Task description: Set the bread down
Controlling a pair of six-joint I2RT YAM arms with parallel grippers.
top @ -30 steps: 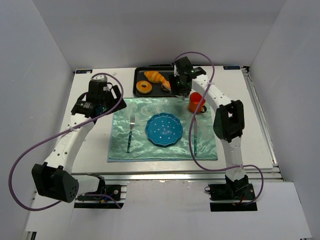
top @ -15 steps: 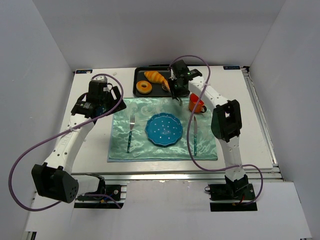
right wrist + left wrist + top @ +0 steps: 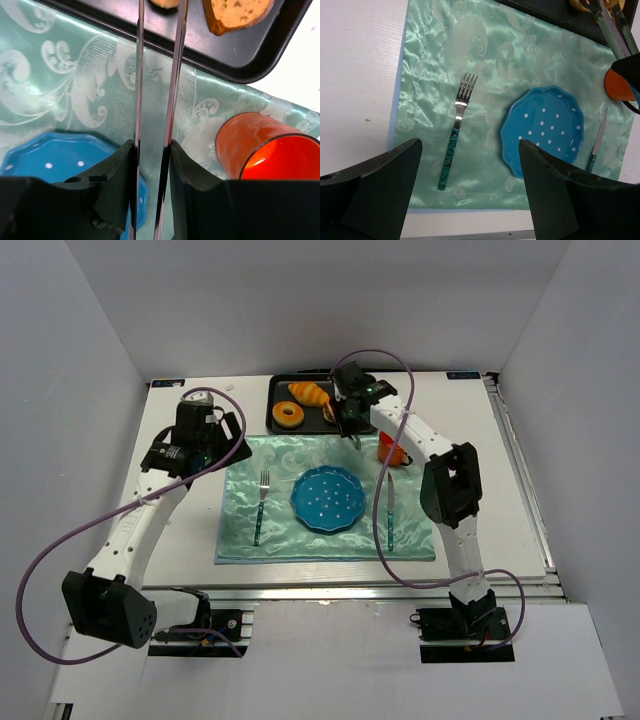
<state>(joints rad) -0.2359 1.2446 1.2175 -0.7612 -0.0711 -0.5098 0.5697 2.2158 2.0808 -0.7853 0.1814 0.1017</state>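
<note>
**The bread pinched by the right gripper's tongs in the tray**

At the left of the desk, the left gripper hangs near the far-left corner of the green mat. Its two dark fingers are spread wide with nothing between them. A fork lies on the left part of the mat, tines toward the far edge.

The black tray sits at the desk's far edge, its near rim meeting the mat's far edge. In its left half a donut lies by the near rim and a croissant by the far rim. A blue dotted plate sits in the middle of the mat.

The bread, a small golden-brown bun, is in the tray's right half close to the near rim. It is mostly cut off by the top of the right wrist view. The long thin arms of the tongs in the right gripper stand close together, clenched with the bun between their tips. The bun still rests on the tray floor.

Just to the right, a seeded slice lies by the tray's near-right corner, apart from the tongs. A knife lies on the right part of the mat. An orange cup stands at the mat's far-right corner, near the tray.
</note>
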